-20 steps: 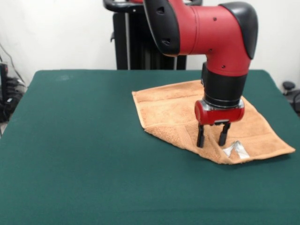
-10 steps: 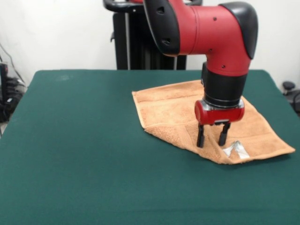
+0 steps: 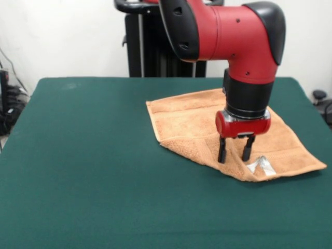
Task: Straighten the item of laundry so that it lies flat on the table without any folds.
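The item of laundry (image 3: 189,122), a light-orange terry towel, lies on the right half of the green table (image 3: 93,166) in the front view. It is spread out, with a folded-over strip along its near edge and a small white label (image 3: 261,166) near its front right corner. My gripper (image 3: 235,156) hangs straight down over the towel's near edge, just left of the label. Its two black fingers (image 3: 222,152) stand apart, open, with nothing between them and the tips at or just above the cloth.
The red and black arm (image 3: 228,36) comes down over the towel's back right part and hides some of it. Bare green cloth stretches to the left and front of the towel. The towel's right corner (image 3: 322,166) reaches close to the table's right edge.
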`<state>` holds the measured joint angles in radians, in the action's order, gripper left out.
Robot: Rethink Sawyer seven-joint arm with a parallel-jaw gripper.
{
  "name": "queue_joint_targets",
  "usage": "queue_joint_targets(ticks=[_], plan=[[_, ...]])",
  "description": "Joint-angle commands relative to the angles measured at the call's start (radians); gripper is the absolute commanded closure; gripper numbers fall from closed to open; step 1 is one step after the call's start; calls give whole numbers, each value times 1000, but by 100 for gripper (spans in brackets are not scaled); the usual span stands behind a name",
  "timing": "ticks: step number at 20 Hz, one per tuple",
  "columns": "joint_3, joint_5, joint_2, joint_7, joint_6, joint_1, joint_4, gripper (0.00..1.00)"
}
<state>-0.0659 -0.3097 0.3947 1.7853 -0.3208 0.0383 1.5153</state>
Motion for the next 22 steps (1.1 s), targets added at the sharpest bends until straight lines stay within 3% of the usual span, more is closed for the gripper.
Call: queue_joint_targets(ticks=[1,22], plan=[[-91,49,-5,125,-20,-27,28,0],[-109,85,25,99,-75,-12,32,0]])
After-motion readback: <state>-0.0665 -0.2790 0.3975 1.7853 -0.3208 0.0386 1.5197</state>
